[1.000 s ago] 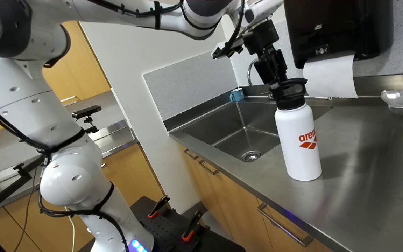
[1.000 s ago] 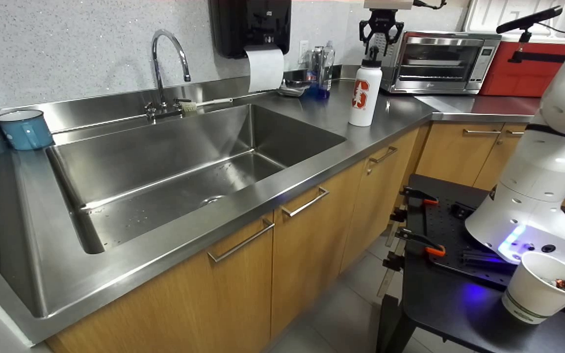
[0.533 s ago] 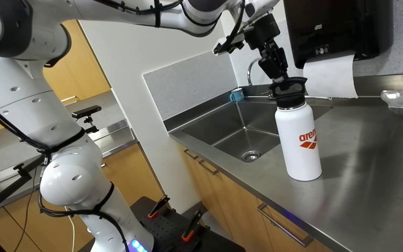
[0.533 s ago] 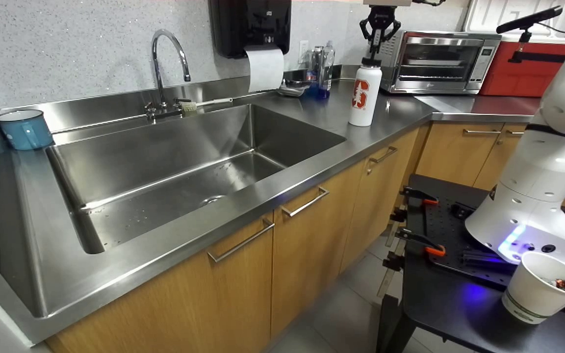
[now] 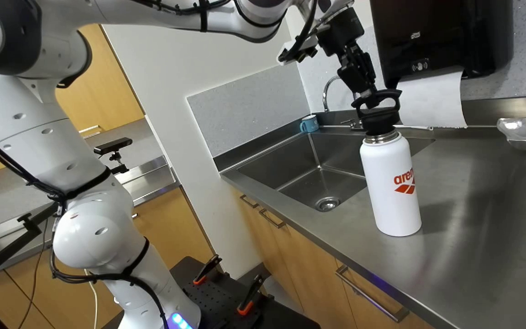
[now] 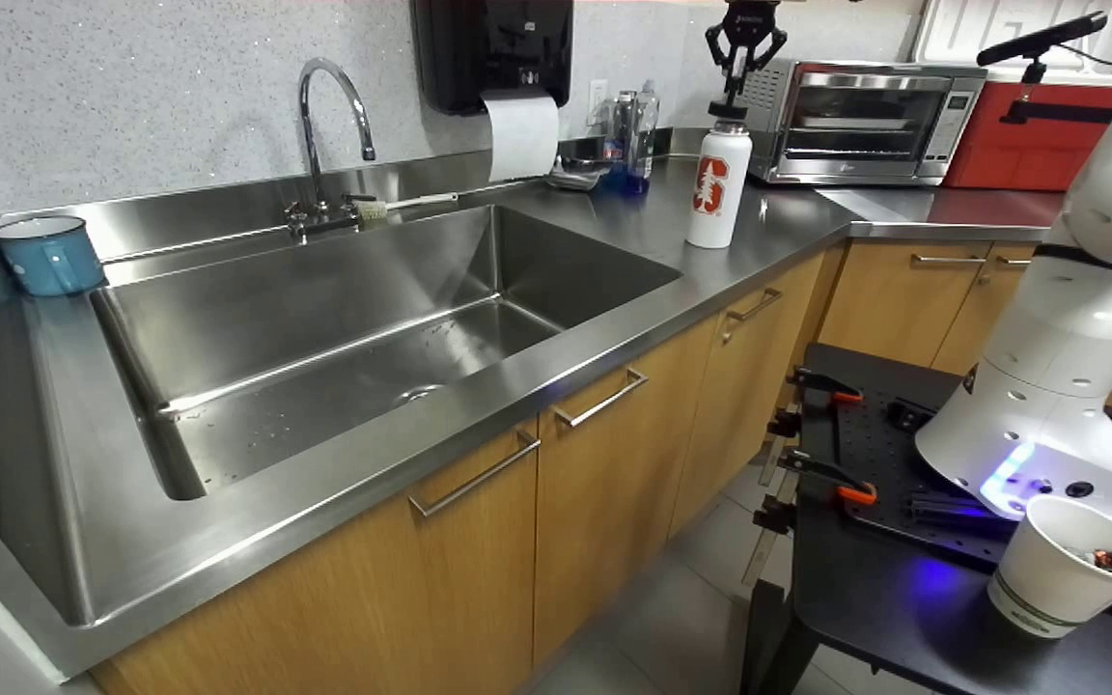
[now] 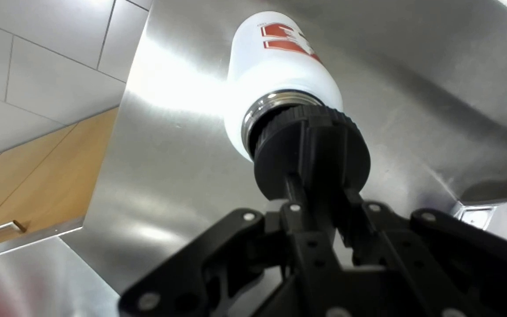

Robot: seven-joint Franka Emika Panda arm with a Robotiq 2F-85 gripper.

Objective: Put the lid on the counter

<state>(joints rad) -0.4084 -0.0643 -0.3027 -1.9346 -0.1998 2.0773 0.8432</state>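
Note:
The black lid (image 5: 378,122) has a loop handle on top, and my gripper (image 5: 370,98) is shut on that loop. It sits just above the neck of the white bottle (image 5: 391,192), whose bare metal thread shows in both exterior views. In the wrist view the ridged lid (image 7: 275,165) leaves part of the dark bottle mouth uncovered; whether its rim still touches the neck I cannot tell. The gripper (image 7: 321,190) has a finger on either side of the handle. Upright under the lid, the bottle stands on the steel counter (image 5: 473,228).
A sink basin (image 6: 344,357) lies beside the bottle, with a faucet (image 6: 315,145) behind it. A paper towel dispenser (image 5: 441,41) hangs over the counter. Clear bottles (image 6: 638,140) and a toaster oven (image 6: 870,121) stand further back. A blue mug (image 6: 49,256) is at the far corner.
The gripper has gone from open around the loop handle to shut on it. Arm and lid have risen a little, uncovering the bottle's metal neck. The bottle has shifted very slightly.

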